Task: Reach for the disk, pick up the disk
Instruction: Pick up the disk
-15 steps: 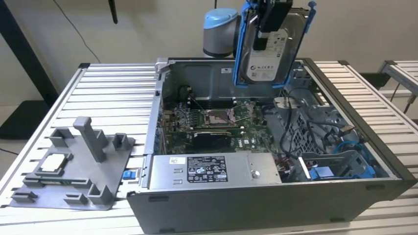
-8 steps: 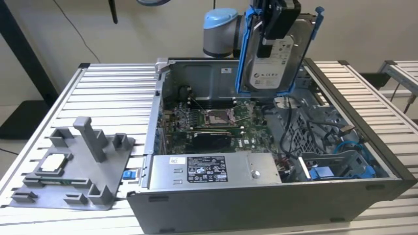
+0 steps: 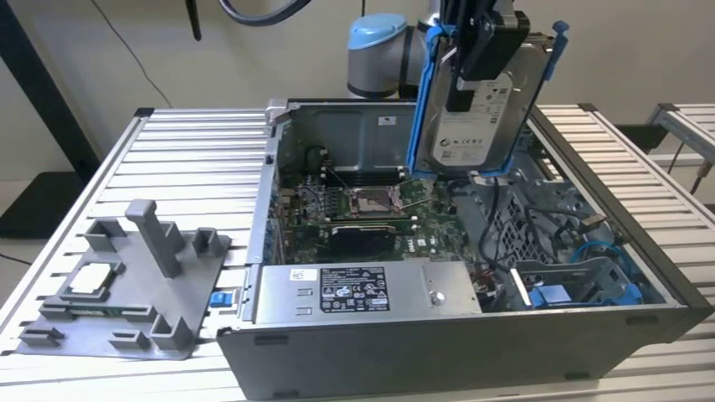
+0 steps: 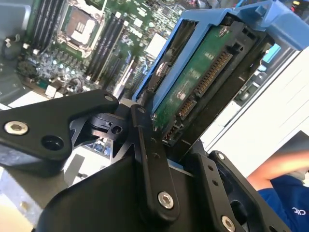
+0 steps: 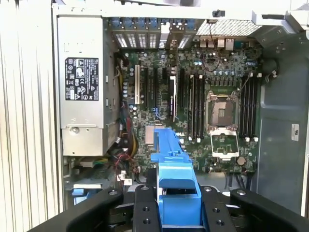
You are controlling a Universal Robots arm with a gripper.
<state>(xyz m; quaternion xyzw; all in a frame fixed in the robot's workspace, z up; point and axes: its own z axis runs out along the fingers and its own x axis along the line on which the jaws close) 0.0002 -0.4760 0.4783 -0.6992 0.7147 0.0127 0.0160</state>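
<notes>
Above the open case, tool gripping disk, clear of walls

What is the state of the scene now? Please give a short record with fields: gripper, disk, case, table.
gripper: shut on the disk, above the open case
disk: lifted clear of the case, held upright, label facing the exterior view, blue rails along its edges; its circuit board and connectors show in the second wrist view
case: lies open on the table, motherboard and power supply exposed
table: slatted metal; grey fixture on it, at the exterior view's left of the case
</notes>
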